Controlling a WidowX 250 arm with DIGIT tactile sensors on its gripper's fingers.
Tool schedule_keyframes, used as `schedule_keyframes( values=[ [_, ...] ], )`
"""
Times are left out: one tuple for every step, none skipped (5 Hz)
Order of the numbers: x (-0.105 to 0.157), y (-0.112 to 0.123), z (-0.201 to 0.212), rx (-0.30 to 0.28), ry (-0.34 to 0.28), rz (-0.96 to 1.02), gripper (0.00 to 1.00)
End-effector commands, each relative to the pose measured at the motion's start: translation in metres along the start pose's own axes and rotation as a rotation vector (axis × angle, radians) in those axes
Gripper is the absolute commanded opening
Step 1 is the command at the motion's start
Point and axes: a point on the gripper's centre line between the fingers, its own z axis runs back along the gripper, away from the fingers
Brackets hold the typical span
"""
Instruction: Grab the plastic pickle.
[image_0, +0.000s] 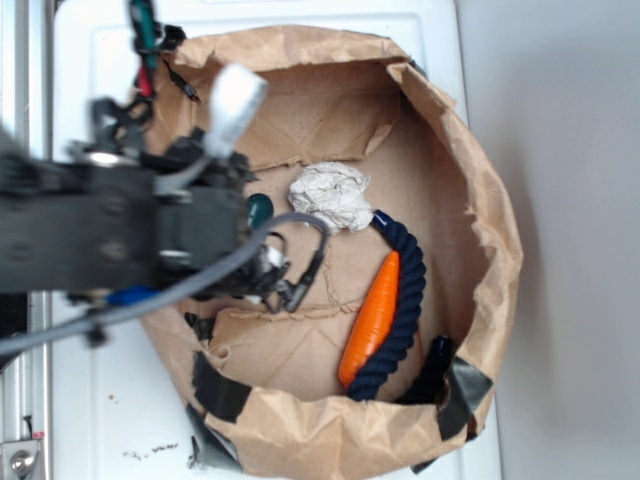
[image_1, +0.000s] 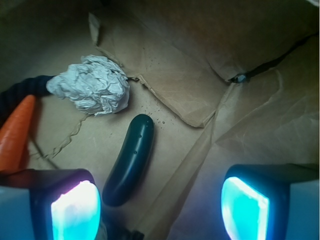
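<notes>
The plastic pickle (image_1: 129, 160) is a glossy dark green capsule lying on the brown paper floor of the bag. In the wrist view it runs from the centre down toward my left finger, its near end just beside that glowing pad (image_1: 75, 210). My gripper (image_1: 160, 210) is open, the wide gap between its jaws showing paper and the pickle's near end. In the exterior view just one end of the pickle (image_0: 259, 208) peeks out past the black arm; the gripper itself is hidden under the arm there.
A crumpled white paper ball (image_1: 92, 85) lies beyond the pickle. An orange carrot (image_0: 370, 318) and a dark navy rope (image_0: 403, 300) lie to the right in the exterior view. The brown paper bag's walls (image_0: 490, 230) ring everything, on a white surface.
</notes>
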Motion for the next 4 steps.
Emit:
schedule_keyframes(
  values=[
    [0.040,-0.031,0.025,0.007,-0.006,0.069,1.00],
    [0.038,-0.029,0.026,-0.001,-0.006,0.057,1.00],
    [0.024,-0.023,0.004,-0.012,-0.013,-0.016,1.00],
    [0.017,-0.015,-0.011,-0.019,-0.013,-0.040,1.00]
  ],
)
